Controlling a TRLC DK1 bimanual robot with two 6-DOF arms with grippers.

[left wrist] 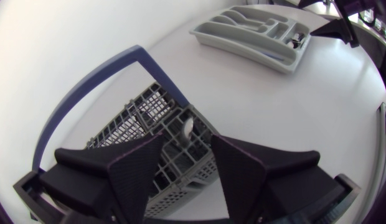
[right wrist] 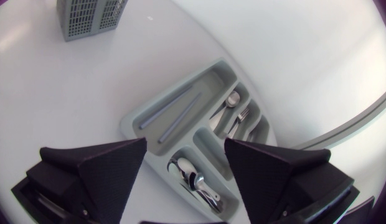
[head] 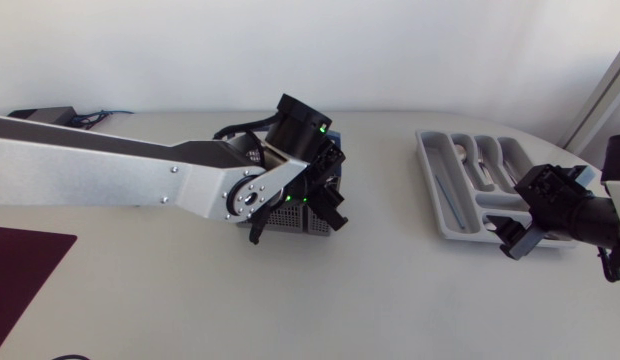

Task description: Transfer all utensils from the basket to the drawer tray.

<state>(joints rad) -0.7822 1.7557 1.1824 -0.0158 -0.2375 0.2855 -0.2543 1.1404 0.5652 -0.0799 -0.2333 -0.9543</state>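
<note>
Head view: the basket (head: 290,222) stands on the table (head: 390,300), well apart from the drawer tray (head: 430,175), and the left arm (head: 110,165) stretches over the basket.
Left gripper (left wrist: 187,140): hangs directly above the basket, far from the drawer tray. Its fingers are apart with nothing clamped between them.
Basket: a grey grid with a blue handle (left wrist: 87,93) arched over it. One spoon (left wrist: 188,129) stands in a cell below the gap between the left fingers.
Right gripper (right wrist: 185,143): sits over the end of the drawer tray away from the basket, fingers spread wide and holding nothing.
Drawer tray: light grey, split into several compartments.
Spoons (right wrist: 192,177): lie in the tray's short crosswise compartment, under the right gripper.
Fork (right wrist: 241,117): lies in one of the tray's narrow lengthwise compartments, with another spoon in the slot beside it.
Long side compartment: holds two slim grey-blue pieces (right wrist: 174,115). What kind they are cannot be told.
</note>
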